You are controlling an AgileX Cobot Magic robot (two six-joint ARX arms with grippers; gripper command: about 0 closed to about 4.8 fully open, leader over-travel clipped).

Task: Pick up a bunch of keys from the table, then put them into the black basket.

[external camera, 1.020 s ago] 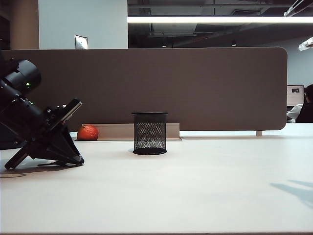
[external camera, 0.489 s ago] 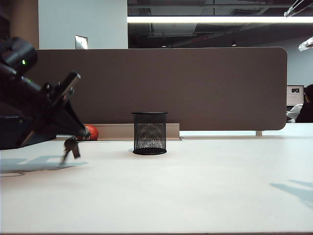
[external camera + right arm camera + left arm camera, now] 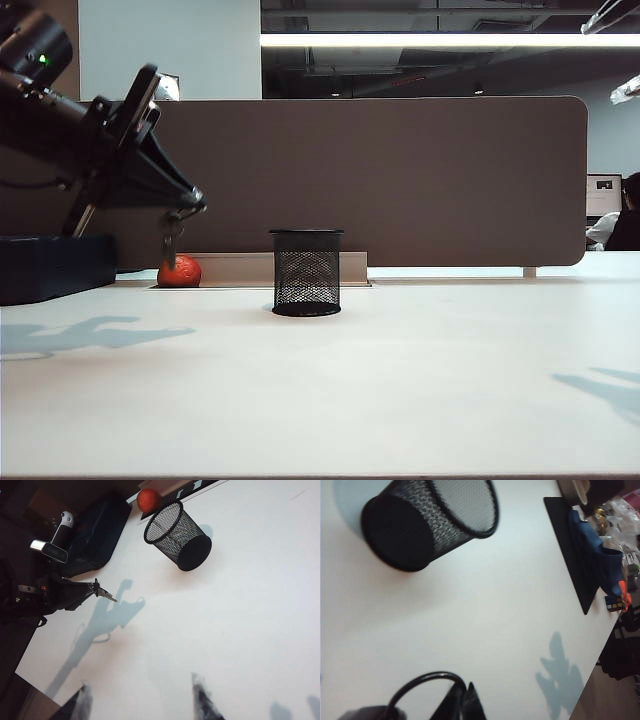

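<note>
The black basket stands upright on the white table, left of the middle. My left gripper hangs in the air to the basket's left, higher than its rim, and is shut on the bunch of keys, which dangles below the fingertips. The left wrist view shows the keys' dark ring pinched at the closed tips of the left gripper, with the basket apart from it. From the right wrist view, my right gripper stands open over bare table, far from the basket and keys.
An orange ball lies at the foot of the brown partition, behind the keys. A dark blue box sits at the far left. A black mat with cluttered items lies at the table's far edge.
My left gripper has risen off the table with the keys hanging from it and moved up and right toward the basket. The right gripper has stayed still.
</note>
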